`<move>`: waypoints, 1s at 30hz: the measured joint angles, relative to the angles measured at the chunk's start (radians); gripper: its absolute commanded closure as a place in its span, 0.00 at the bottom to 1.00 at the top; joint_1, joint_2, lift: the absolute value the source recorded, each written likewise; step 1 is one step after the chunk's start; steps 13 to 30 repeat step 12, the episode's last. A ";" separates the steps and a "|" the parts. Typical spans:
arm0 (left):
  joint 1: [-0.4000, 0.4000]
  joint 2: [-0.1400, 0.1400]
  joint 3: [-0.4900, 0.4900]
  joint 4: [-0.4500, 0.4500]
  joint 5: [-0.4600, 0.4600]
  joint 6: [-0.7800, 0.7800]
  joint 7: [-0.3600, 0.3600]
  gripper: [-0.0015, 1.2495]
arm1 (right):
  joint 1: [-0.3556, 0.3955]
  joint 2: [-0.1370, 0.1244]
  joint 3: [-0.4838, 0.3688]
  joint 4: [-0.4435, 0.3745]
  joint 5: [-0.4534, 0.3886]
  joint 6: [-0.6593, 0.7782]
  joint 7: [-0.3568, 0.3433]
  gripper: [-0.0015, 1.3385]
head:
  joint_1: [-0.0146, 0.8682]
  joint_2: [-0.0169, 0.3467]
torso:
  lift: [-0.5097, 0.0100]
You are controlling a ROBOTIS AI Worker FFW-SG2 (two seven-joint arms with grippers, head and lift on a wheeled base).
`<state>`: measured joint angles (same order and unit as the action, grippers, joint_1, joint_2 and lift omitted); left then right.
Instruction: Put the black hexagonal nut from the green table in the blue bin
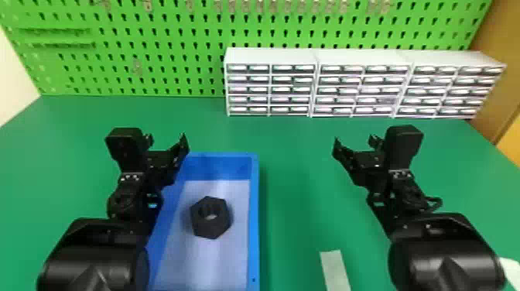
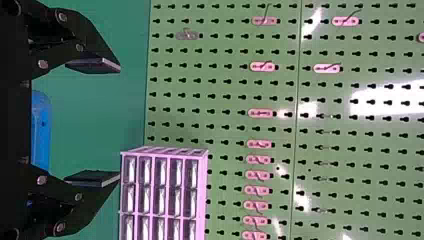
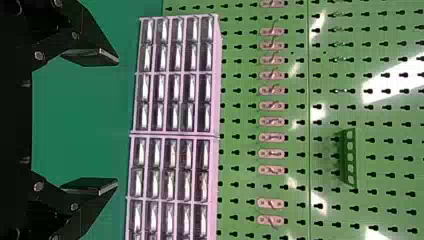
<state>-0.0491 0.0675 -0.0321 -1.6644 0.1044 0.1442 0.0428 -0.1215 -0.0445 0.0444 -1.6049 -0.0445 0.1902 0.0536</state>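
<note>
The black hexagonal nut lies on the floor of the blue bin, its hole facing up. My left gripper is above the bin's far left corner, with its fingers apart and nothing between them. In the left wrist view, the left gripper is open, and part of the blue bin shows behind it. To the right of the bin, over the green table, my right gripper is open and holds nothing. The right wrist view has the right gripper with both fingers spread wide.
White drawer cabinets stand along the table's back edge, from the middle to the right. Behind them rises a green pegboard with hooks. A pale strip lies near the front of the table, between the bin and the right arm.
</note>
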 measured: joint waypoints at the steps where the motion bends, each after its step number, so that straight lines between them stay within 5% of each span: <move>1: 0.000 0.000 0.000 0.000 0.000 0.000 0.000 0.39 | 0.000 0.000 0.000 0.000 0.000 0.000 0.000 0.31 | 0.79 0.19 | 0.80; 30: 0.000 0.000 0.000 0.000 0.000 0.000 0.000 0.39 | -0.001 0.000 0.000 0.002 -0.001 0.000 0.000 0.31 | 0.79 0.19 | 0.80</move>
